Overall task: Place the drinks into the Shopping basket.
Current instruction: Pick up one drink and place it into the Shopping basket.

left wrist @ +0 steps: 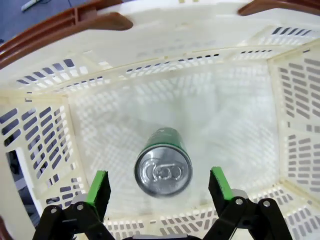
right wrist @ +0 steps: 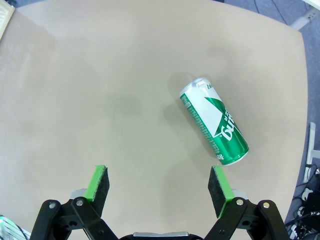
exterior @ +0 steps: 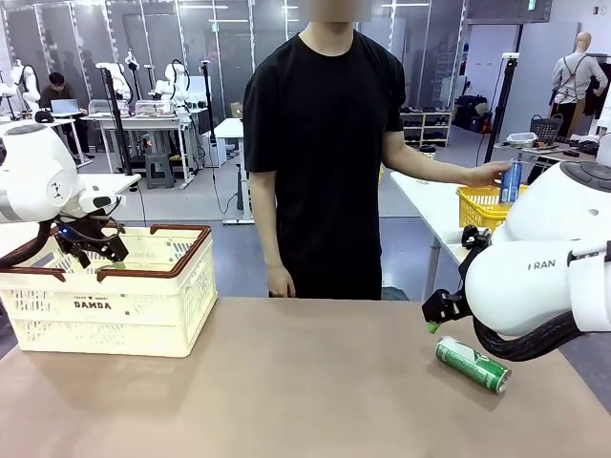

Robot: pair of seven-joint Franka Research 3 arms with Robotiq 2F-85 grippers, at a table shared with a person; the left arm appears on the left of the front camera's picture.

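Note:
A green can (left wrist: 163, 165) stands top-up inside the cream Shopping basket (left wrist: 240, 115), its silver lid facing my left gripper (left wrist: 159, 179). That gripper hangs open above it, its green pads (left wrist: 98, 186) clear of the can on both sides. From the front, the left gripper (exterior: 91, 245) sits over the basket (exterior: 105, 303) at the table's left. A second green-and-white can (right wrist: 215, 127) lies on its side on the table (exterior: 473, 364). My right gripper (right wrist: 159, 182) is open above the table, to one side of that can and not touching it (exterior: 445, 308).
Across the table stands a person whose hand holds a slim blue can (exterior: 511, 181) at a yellow basket (exterior: 482, 205) on a side table at the right. The brown tabletop (exterior: 305, 382) between the basket and the lying can is bare.

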